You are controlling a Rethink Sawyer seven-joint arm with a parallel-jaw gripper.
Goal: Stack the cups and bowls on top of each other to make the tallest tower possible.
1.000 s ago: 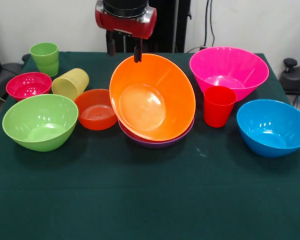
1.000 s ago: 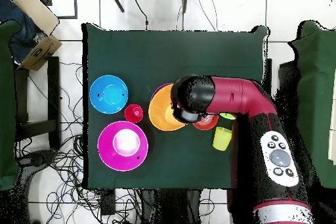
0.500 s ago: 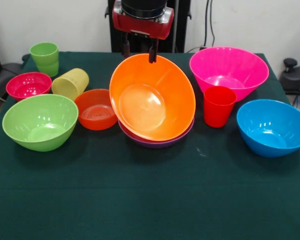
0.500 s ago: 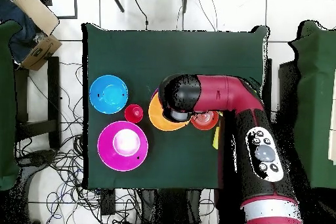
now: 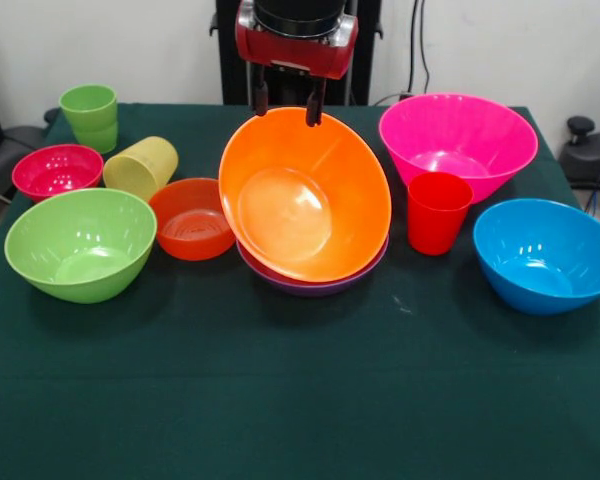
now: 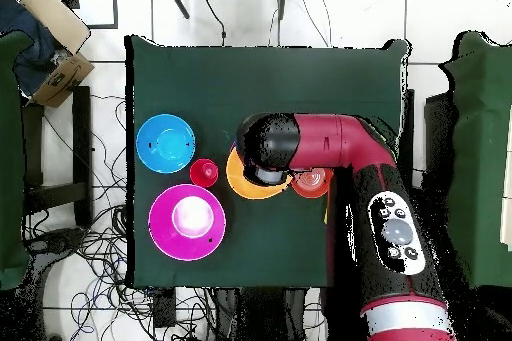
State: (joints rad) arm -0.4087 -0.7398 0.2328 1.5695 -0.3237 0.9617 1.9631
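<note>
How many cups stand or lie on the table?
3: the green cup upright at the far left corner, the yellow cup on its side beside it, the red cup upright before the pink bowl.

Front view: low, close, across tabletop (image 5: 300, 400), facing robot; fills frame with green cloth, wall behind. Overhead view: high, straight down, farther off; whole tabletop (image 6: 270, 77) plus floor, cables around it. Shared: tabletop, arm (image 6: 350, 147), orange bowl (image 5: 305, 195), pink bowl (image 6: 187, 222), blue bowl (image 6: 166, 143).

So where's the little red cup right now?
In the front view the red cup stands upright right of centre, between the tilted orange bowl and the blue bowl, just in front of the pink bowl.
</note>
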